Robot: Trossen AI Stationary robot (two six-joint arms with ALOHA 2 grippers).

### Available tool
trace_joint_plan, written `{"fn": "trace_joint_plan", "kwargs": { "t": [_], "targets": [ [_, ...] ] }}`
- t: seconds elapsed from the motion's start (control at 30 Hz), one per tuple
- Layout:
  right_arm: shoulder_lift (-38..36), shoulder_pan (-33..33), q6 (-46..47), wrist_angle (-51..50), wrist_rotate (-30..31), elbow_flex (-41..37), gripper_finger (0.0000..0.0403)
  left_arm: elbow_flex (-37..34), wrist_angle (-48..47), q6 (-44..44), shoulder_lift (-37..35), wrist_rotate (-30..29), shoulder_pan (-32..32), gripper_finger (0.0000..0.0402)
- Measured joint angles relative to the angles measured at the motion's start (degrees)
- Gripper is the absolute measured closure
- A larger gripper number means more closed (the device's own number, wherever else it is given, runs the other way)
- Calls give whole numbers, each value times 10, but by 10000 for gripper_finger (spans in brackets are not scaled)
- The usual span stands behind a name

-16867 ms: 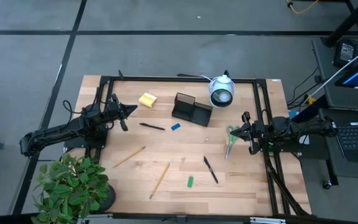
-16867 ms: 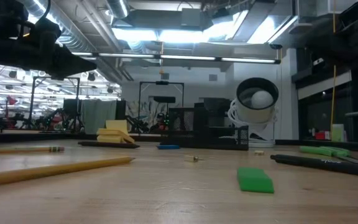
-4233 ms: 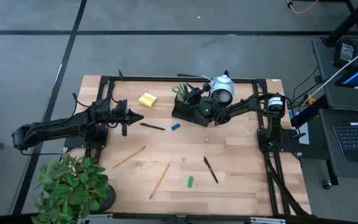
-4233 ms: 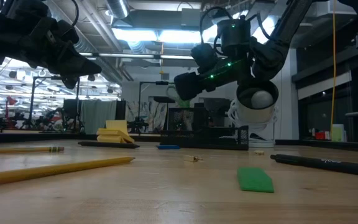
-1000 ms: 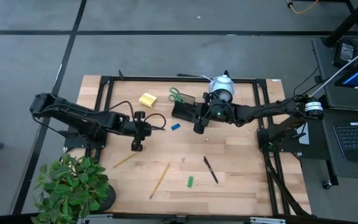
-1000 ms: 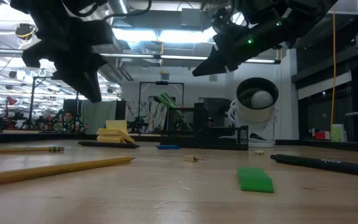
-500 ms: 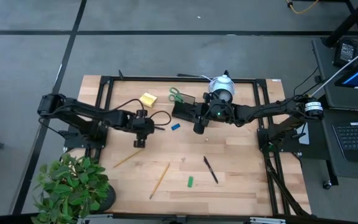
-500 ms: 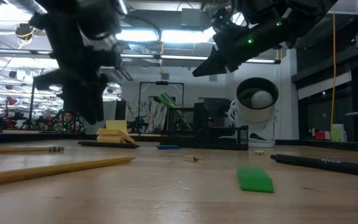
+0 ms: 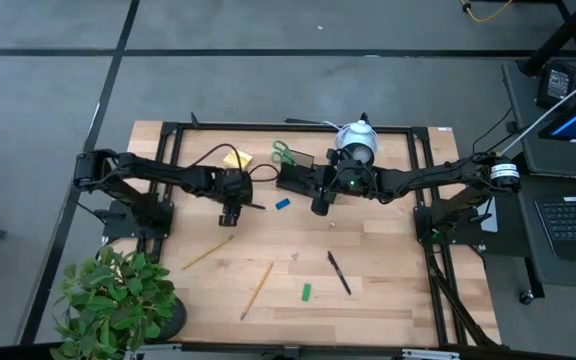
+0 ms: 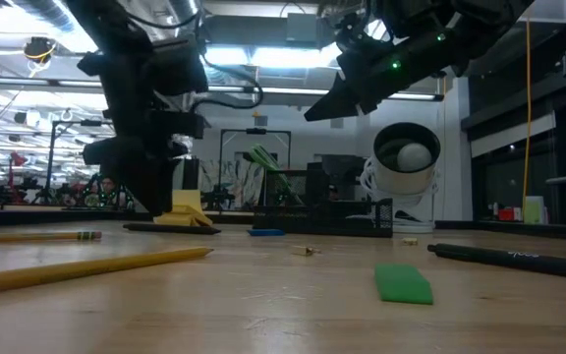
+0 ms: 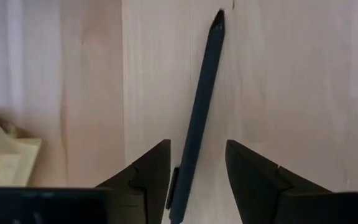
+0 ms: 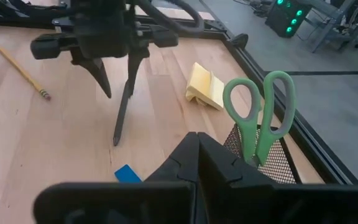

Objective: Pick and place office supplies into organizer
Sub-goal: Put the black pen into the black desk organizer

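Pale striped wooden tabletop (image 9: 388, 270), pale yellow sticky-note pad (image 12: 205, 86), green-handled scissors (image 12: 260, 106) in black mesh organizer (image 12: 272, 165), flat blue piece (image 12: 127, 174), matte black pen (image 11: 197, 118).

Scissors (image 12: 257, 115) in organizer (image 9: 298, 176); pen (image 11: 199, 112) between tool (image 11: 194, 177) fingers.

A robotics lab or workshop: a wooden worktop (image 9: 388, 290) in a black metal frame (image 9: 268, 127) stands on grey concrete floor (image 9: 48, 90), with strip lights (image 10: 263, 54) and ducts overhead, equipment racks behind, and a laptop (image 9: 573, 222) beside the rig.
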Motion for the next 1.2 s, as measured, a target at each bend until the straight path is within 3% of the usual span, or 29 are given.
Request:
{"fn": "trace_joint_plan", "kwargs": {
  "t": [0.57, 0.7, 0.93, 1.2],
  "targets": [
    [0, 0, -8, -1, 0, 0, 396, 4, -5, 5, 73, 44, 27, 265],
    [0, 0, -11, -1, 0, 0, 396, 2, -10, 13, 68, 47, 26, 293],
    [0, 0, -11, -1, 0, 0, 396, 2, -10, 15, 67, 48, 22, 379],
    [0, 0, 4, 12, 0, 0, 395, -2, 6, 15, 59, 31, 1, 384]
  ]
}}
